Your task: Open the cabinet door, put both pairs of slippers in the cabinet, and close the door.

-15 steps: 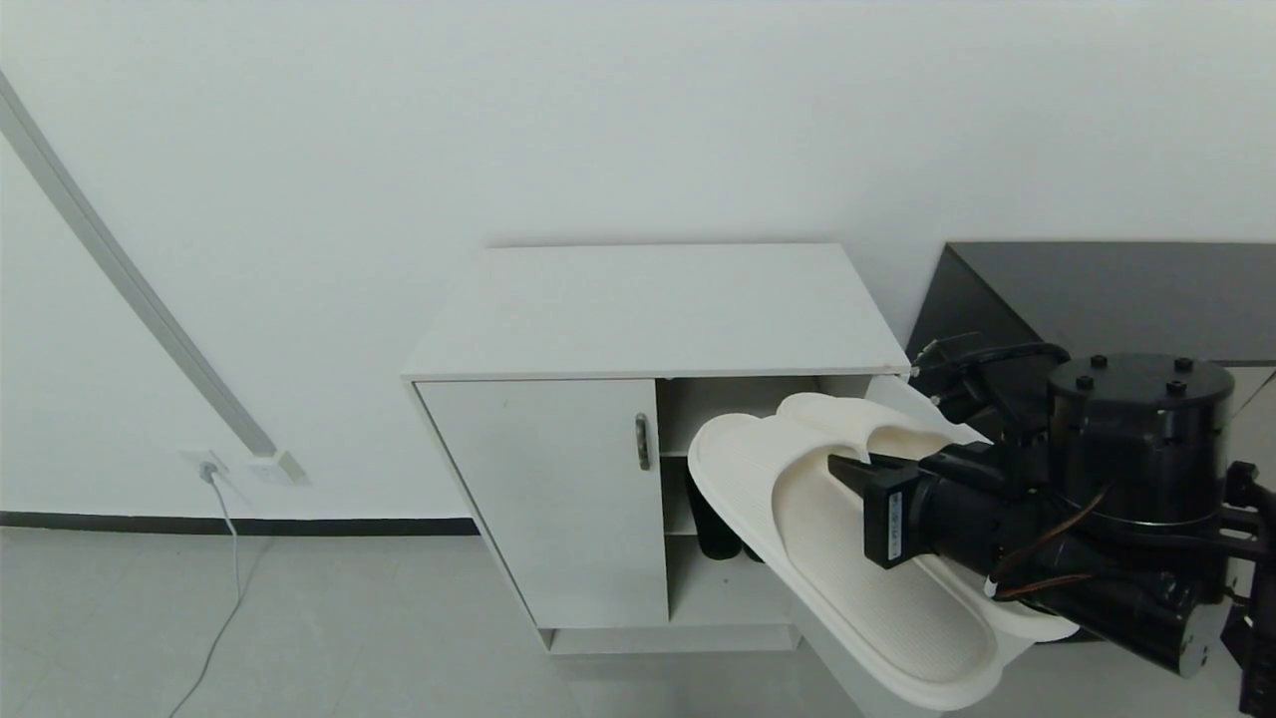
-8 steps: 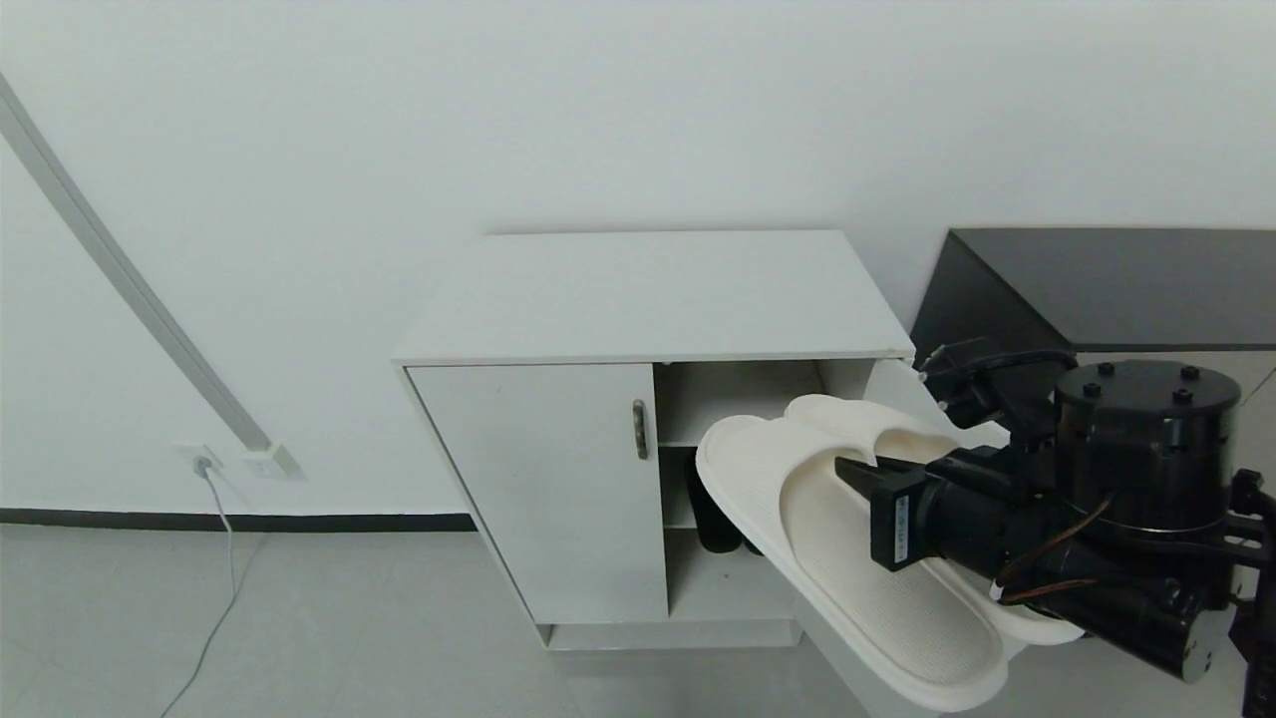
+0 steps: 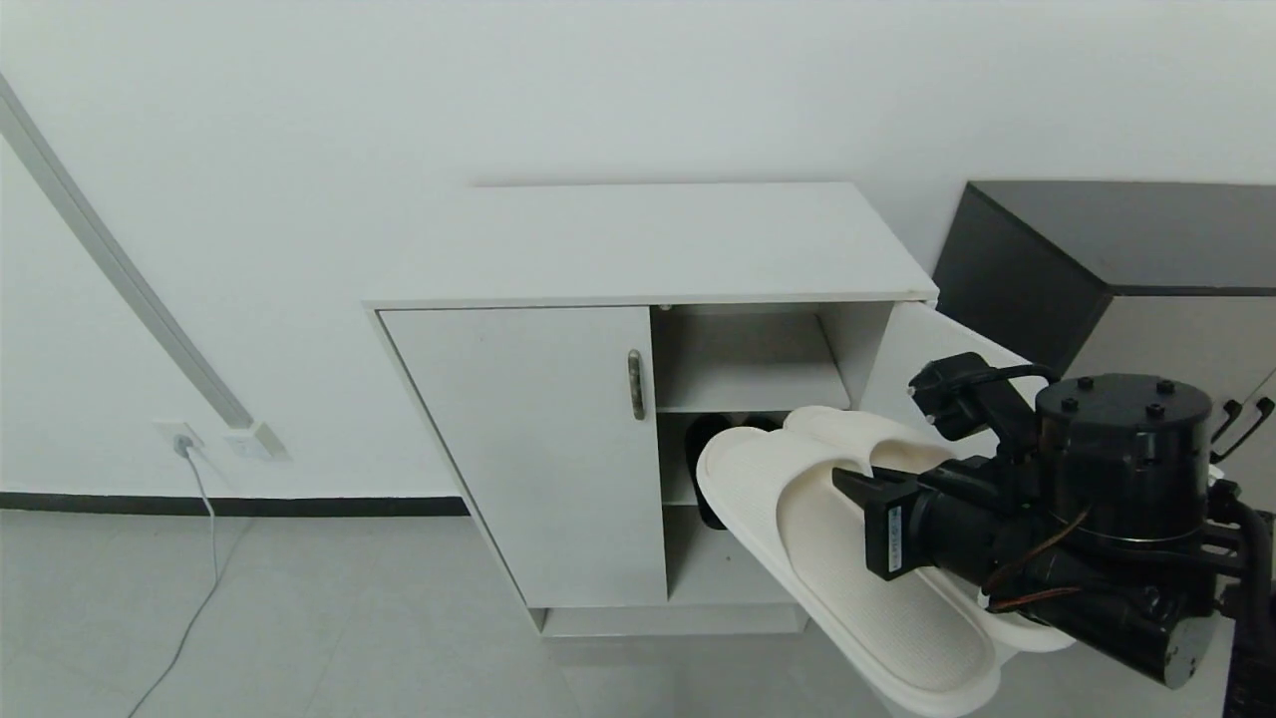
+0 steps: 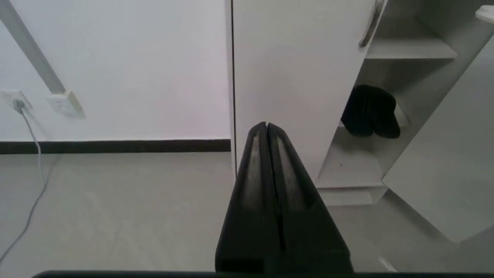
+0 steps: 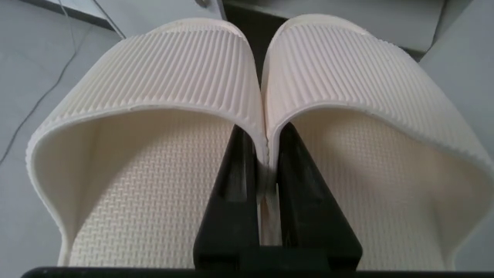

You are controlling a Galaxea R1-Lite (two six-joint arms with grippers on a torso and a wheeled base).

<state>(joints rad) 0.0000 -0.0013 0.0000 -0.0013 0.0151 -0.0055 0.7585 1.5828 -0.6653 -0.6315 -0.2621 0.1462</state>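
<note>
Right pincer (image 5: 268, 147) grips white slippers (image 5: 147, 85) by inner sides; they look soft, light, bendy. Left pincer (image 4: 267, 139) clenched, empty.

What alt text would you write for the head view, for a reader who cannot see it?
The right tool holds a pair of cream slippers before the open right half of a white cabinet. Black slippers lie inside it; the left door is shut.

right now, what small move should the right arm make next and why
Probably ease the right gripper forward toward the open cabinet: it is shut on the white slippers, the door stands open, and black slippers sit inside.
</note>
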